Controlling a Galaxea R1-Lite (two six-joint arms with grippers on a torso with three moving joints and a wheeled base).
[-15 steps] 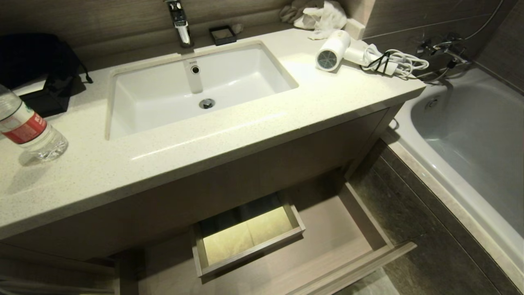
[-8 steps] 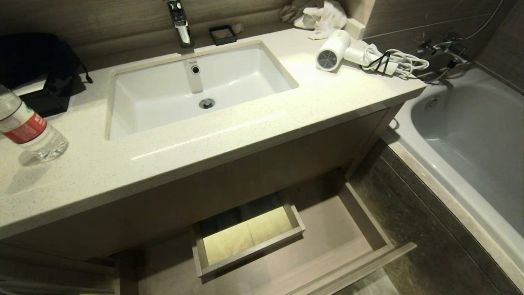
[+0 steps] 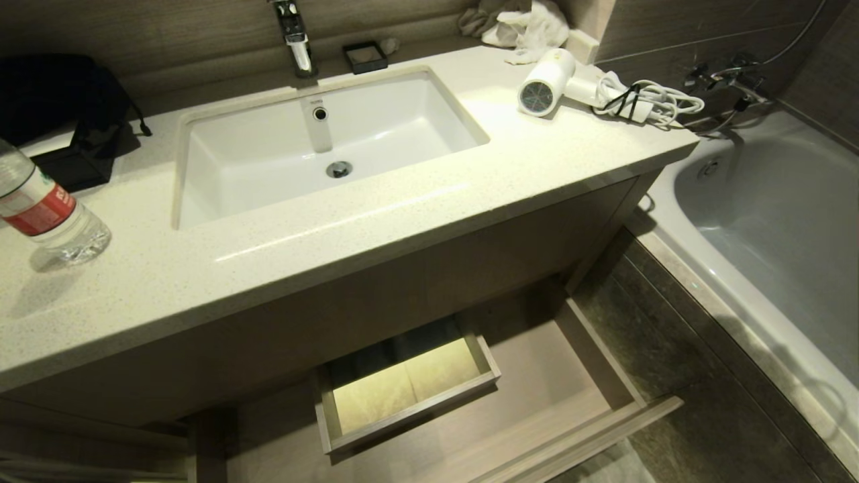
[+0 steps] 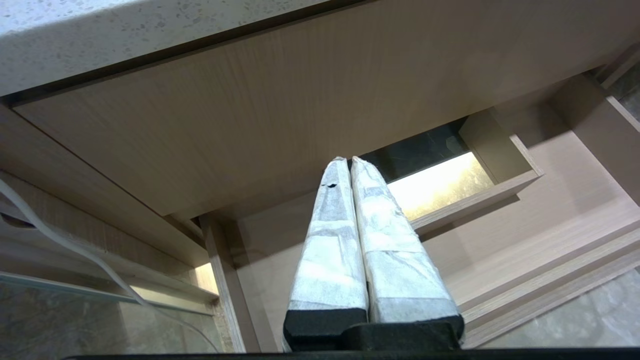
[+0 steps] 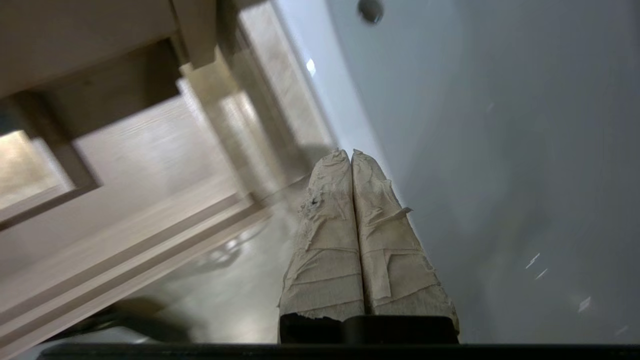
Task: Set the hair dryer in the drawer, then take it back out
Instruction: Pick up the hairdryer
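The white hair dryer (image 3: 550, 79) lies on the back right corner of the countertop (image 3: 376, 228), grey grilled end toward me, its bundled white cord (image 3: 654, 100) beside it. Below the vanity the light-wood drawer (image 3: 577, 409) stands pulled out, with its boxed cutout (image 3: 406, 389) inside. Neither arm shows in the head view. My left gripper (image 4: 349, 160) is shut and empty, low in front of the vanity panel near the drawer (image 4: 560, 210). My right gripper (image 5: 350, 152) is shut and empty, low beside the drawer's right corner (image 5: 150, 235) and pointing toward the bathtub wall (image 5: 500, 150).
A sink (image 3: 322, 144) with a tap (image 3: 295, 37) fills the counter's middle. A water bottle (image 3: 47, 215) stands front left, a black bag (image 3: 60, 100) back left, a white cloth (image 3: 530, 27) behind the dryer. The bathtub (image 3: 772, 221) lies to the right.
Nothing on the counter or in the drawer has moved in the head view. A faint shadow has appeared on the bathtub rim at the lower right.
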